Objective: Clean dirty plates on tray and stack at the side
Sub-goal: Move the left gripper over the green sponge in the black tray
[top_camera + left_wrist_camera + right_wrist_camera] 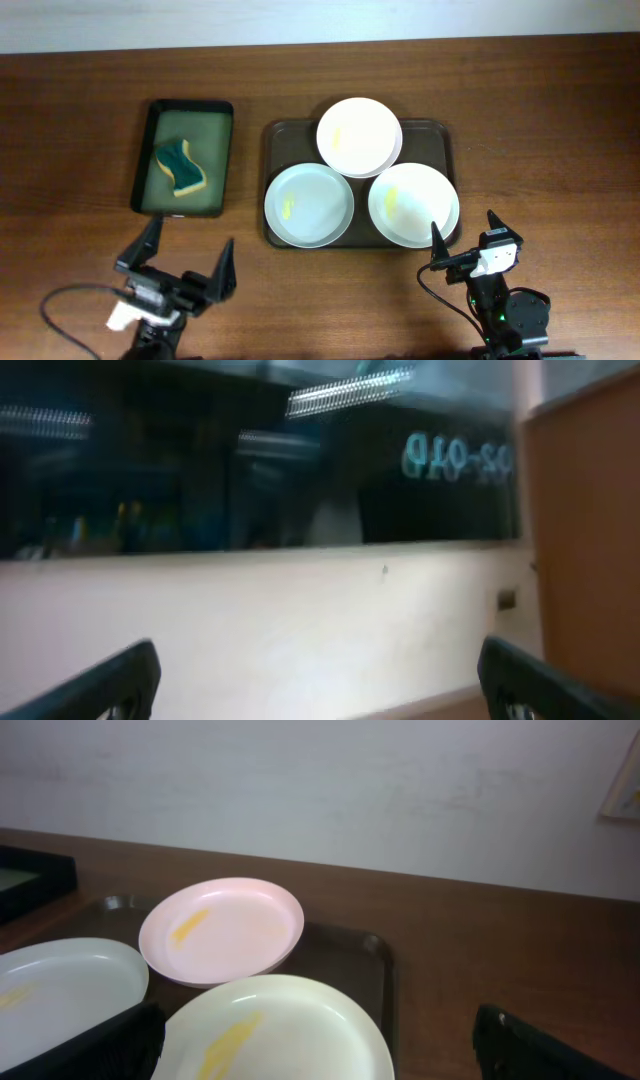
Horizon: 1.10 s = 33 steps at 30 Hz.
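Overhead, I saw all three plates sitting on the tray (285, 145): back plate (359, 137), front-left plate (309, 205) and front-right plate (413, 204), each with yellow smears. A sponge (180, 167) lay in the black tray (205, 135) off to the left. The left gripper (188, 258) and right gripper (464, 228) both hung wide open, holding nothing. The left wrist cam only showed a wall between spread fingers (110, 685). The right wrist cam looked over the plates, jaws spread too.
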Motion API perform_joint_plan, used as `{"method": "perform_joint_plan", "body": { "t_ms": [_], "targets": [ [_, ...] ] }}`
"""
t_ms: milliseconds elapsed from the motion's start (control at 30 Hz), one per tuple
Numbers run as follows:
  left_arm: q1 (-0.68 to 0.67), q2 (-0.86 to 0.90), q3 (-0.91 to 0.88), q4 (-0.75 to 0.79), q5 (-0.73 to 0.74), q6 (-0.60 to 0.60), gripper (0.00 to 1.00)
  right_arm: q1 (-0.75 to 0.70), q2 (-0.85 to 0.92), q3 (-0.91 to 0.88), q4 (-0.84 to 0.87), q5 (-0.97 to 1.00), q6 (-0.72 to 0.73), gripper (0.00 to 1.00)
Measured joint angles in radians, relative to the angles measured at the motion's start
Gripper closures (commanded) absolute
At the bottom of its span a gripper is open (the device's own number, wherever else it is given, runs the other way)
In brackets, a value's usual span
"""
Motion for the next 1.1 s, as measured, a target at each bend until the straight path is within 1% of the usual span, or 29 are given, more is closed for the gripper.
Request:
{"method": "perform_joint_plan", "body": {
  "t_ms": [100, 133, 167, 200, 233, 300, 367, 433, 500, 633, 667, 733, 800, 933, 1100],
  "targets": [
    [-0.001, 0.21, 0.316, -0.391, -0.066, 0.082, 0.01, 0.0, 0.0, 0.0, 0.0, 0.0, 0.0, 0.02],
    [-0.001, 0.301, 0.422, -0.492, -0.085, 0.105, 0.01, 0.0, 0.0, 0.0, 0.0, 0.0, 0.0, 0.02],
    [-0.001, 0.393, 0.534, -0.621, -0.101, 0.125, 0.01, 0.0, 0.0, 0.0, 0.0, 0.0, -0.001, 0.02],
    [-0.001, 0.521, 0.668, -0.761, -0.113, 0.147, 0.01, 0.0, -0.001, 0.0, -0.001, 0.0, 0.0, 0.02],
    [-0.001, 0.596, 0.731, -0.818, -0.122, 0.157, 0.01, 0.0, -0.001, 0.0, 0.0, 0.0, 0.0, 0.02],
    [-0.001, 0.773, 0.893, -1.009, -0.126, 0.177, 0.01, 0.0, -0.001, 0.0, 0.0, 0.0, 0.0, 0.01],
    [-0.001, 0.961, 1.048, -1.145, -0.122, 0.191, 0.01, 0.0, -0.001, 0.0, 0.0, 0.0, 0.0, 0.01],
    [-0.001, 1.106, 1.144, -1.21, -0.122, 0.195, 0.01, 0.0, -0.001, 0.0, 0.0, 0.0, 0.0, 0.02],
    [-0.001, 1.247, 1.229, -1.242, -0.131, 0.179, 0.01, 0.0, -0.001, 0.0, 0.0, 0.0, 0.0, 0.02],
    [0.013, 1.453, 1.394, -1.361, -0.208, 0.069, 0.01, 0.0, -0.001, 0.0, 0.0, 0.0, 0.0, 0.02],
    [0.025, 1.52, 1.46, -1.415, -0.23, 0.045, 0.01, 0.0, -0.001, 0.0, 0.0, 0.0, 0.0, 0.02],
    [0.052, 1.642, 1.58, -1.497, -0.263, 0.011, 0.01, 0.0, -0.001, 0.0, 0.0, 0.0, 0.0, 0.02],
    [0.074, 1.74, 1.654, -1.523, -0.282, -0.008, 0.01, 0.0, -0.001, 0.0, 0.0, 0.0, 0.0, 0.02],
    [0.094, 1.872, 1.685, -1.51, -0.301, -0.03, 0.0, 0.0, -0.001, 0.0, 0.0, 0.0, -0.001, 0.02],
    [0.093, 1.981, 1.689, -1.509, -0.306, -0.037, 0.01, 0.0, -0.001, 0.0, 0.0, 0.0, 0.0, 0.01]
  ]
}}
